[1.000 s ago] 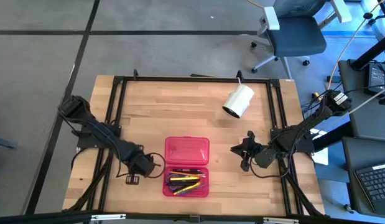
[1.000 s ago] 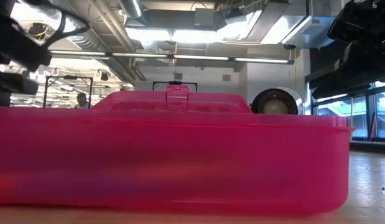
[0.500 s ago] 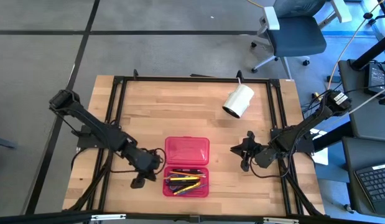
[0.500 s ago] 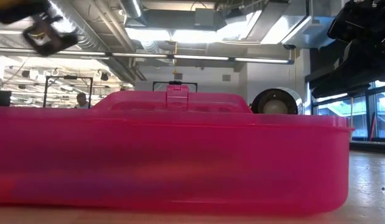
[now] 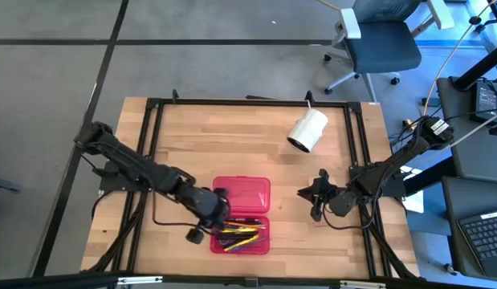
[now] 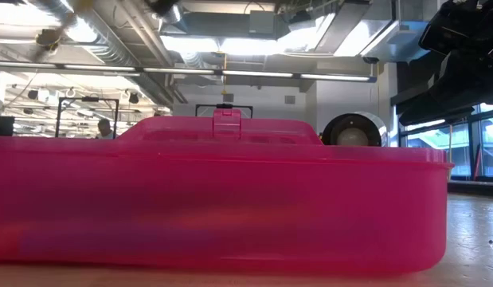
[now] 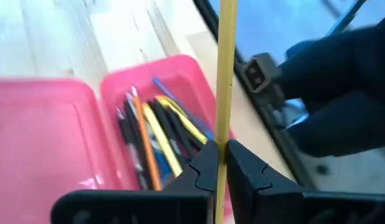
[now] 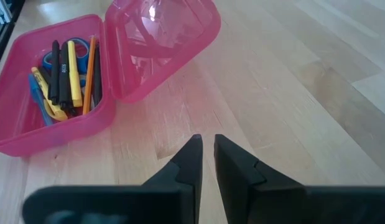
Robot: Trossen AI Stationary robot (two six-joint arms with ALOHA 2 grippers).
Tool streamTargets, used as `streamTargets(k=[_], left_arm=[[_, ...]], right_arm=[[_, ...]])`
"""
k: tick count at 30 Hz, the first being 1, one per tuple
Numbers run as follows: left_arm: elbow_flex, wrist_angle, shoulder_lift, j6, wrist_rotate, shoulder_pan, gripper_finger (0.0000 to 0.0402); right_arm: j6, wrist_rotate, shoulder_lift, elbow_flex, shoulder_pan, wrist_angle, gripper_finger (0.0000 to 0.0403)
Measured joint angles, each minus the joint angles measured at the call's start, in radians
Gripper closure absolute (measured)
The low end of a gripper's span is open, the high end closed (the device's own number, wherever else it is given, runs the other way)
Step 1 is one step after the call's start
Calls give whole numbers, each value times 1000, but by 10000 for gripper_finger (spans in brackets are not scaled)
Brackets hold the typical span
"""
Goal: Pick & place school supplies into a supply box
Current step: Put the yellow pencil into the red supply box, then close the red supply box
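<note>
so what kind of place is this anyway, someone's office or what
Most likely a robotics lab or workshop, not an ordinary office. Exposed ceiling ducts and strip lights run overhead, the wooden table sits inside a black metal frame carrying two robot arms, and a rolling office chair and keyboard stand beside it.

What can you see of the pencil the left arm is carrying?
The pencil is thin, straight and yellow, wood-like, running lengthwise up the left wrist view. It is clamped between the fingers of the left gripper, which are shut on its shaft; its lower end is hidden behind them, its far end runs out of frame. It hangs in the air above the filled half of the open red supply box, over the pens and pencils already lying there, touching only the fingers. In the high view it is too thin to make out.
</note>
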Motion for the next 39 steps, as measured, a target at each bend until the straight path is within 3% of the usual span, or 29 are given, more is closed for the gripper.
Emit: streamTargets(k=[10,18,25,39], left_arm=[[194,-91,277,185,-16,45,393],[260,-149,420,121,-16,45,392],[259,-182,458,78,-21,51,385],[259,-192,438,67,-21,57,334]], right_arm=[[4,0,0,0,0,0,355],[2,-1,0,0,0,-1,355],[0,-1,0,0,0,-2,355],[0,-2,0,0,0,-3,355]])
